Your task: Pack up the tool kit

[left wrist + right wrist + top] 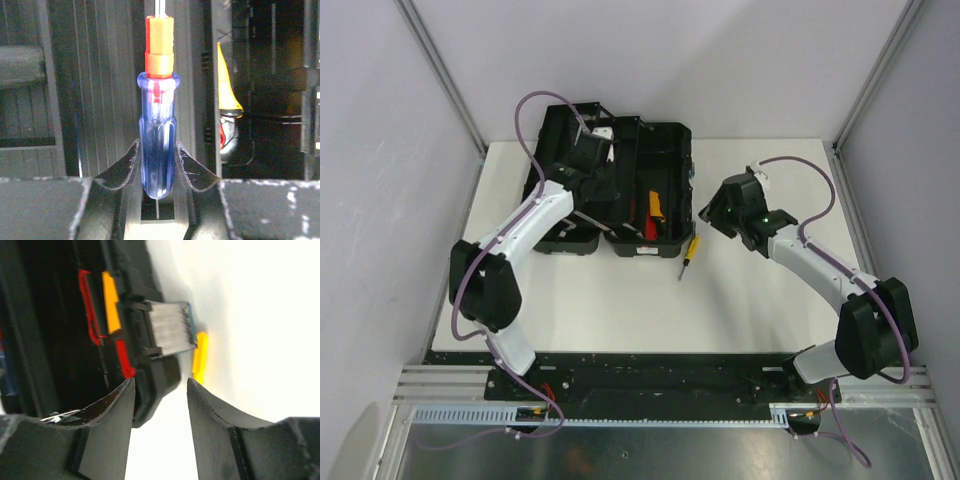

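The tool kit, a black toolbox, lies open at the back of the white table. Over its left half my left gripper is shut on a blue screwdriver with an orange collar, held by the handle between the fingers, shaft pointing away. My right gripper hovers just right of the box, open, nothing between its fingers. Ahead of it are the box corner and its grey latch. A yellow-handled screwdriver lies on the table by the box's front right corner, its handle showing behind the latch.
Red and orange-yellow tools lie inside the box's right half; one yellow tool shows beside the blue screwdriver. Grey walls and metal posts enclose the table on three sides. The arm bases stand on a rail at the near edge.
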